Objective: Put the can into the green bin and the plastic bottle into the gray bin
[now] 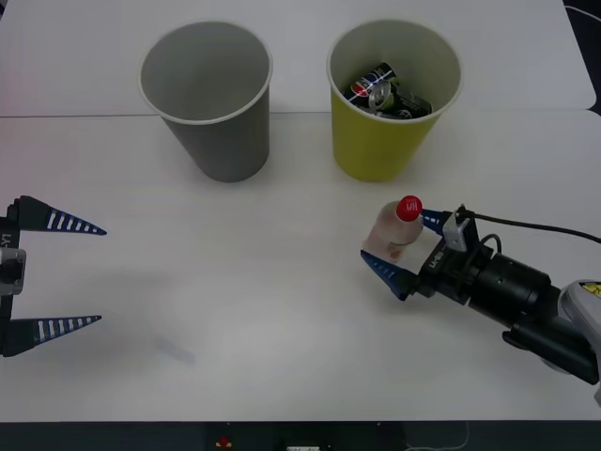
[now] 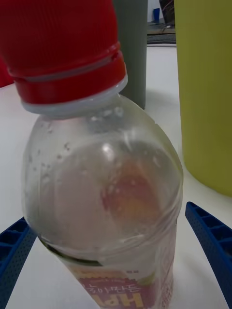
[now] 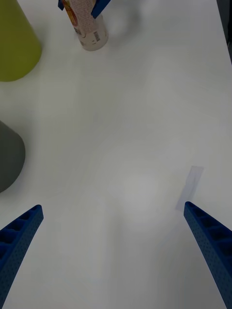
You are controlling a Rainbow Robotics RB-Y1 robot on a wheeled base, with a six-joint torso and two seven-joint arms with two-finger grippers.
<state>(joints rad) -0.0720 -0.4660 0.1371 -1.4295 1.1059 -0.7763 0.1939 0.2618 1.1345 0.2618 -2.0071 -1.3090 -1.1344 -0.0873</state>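
Note:
The plastic bottle [image 1: 396, 230], clear with a red cap, stands upright on the white table in front of the green bin [image 1: 380, 141]. My right gripper [image 1: 404, 244] is open around it, one blue finger on each side; the right wrist view shows the bottle [image 2: 104, 193] close up with small gaps to both fingers. A dark can [image 1: 385, 92] lies inside the green bin. The gray bin [image 1: 221, 141] stands to its left. My left gripper [image 1: 94, 275] waits open at the table's left edge over bare table, far from the bottle [image 3: 92, 34].
A small strip of clear tape [image 3: 190, 188] lies on the table near the left gripper. Both bins stand close together at the back, the green bin [image 3: 14, 43] beside the gray bin [image 3: 8, 159]. A table seam runs behind them.

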